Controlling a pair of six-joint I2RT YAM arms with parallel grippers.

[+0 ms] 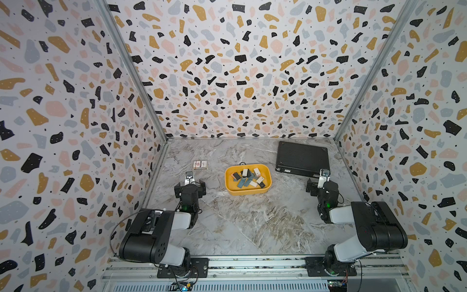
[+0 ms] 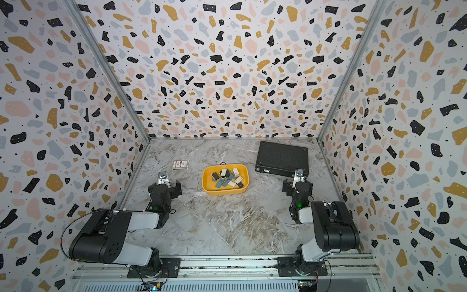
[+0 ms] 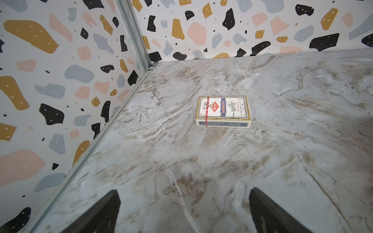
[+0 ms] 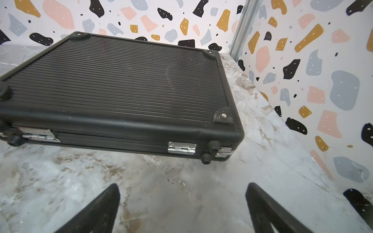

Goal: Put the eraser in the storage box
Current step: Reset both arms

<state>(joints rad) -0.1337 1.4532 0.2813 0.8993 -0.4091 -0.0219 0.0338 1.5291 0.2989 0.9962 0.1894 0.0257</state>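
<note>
Top views, both of them: marble-look grey bench (image 1: 252,227) boxed in by terrazzo-print walls (image 1: 227,75). One shallow yellow plastic storage box (image 1: 247,193) with rounded corners sits about mid-bench. The small rectangular erasers (image 1: 244,172) are inside it, a jumbled heap of black, cream and blue-grey blocks. I'd say roughly a dozen, but they're too piled up for an exact count.

One small printed card pack (image 1: 200,164) lies flat off to the box's left. One flat black ribbed case (image 1: 302,158) lies to its right, by the back corner. Neither touches the box.

Two arms, the left arm (image 1: 151,235) and the right arm (image 1: 374,227), are folded low at the near edge. Their elbows are bent and their wrists point forward on either side of the box, apart from it.

Left wrist view: the left pincer (image 3: 184,189) is spread wide with nothing between its two dark fingers. It's low over the bench and aimed at the card pack a bit ahead.

Right wrist view: the right pincer (image 4: 183,184) is likewise gaping and empty. It faces the near side of the black case, where two shiny metal fittings show. The case fills about a third of this view.
</note>
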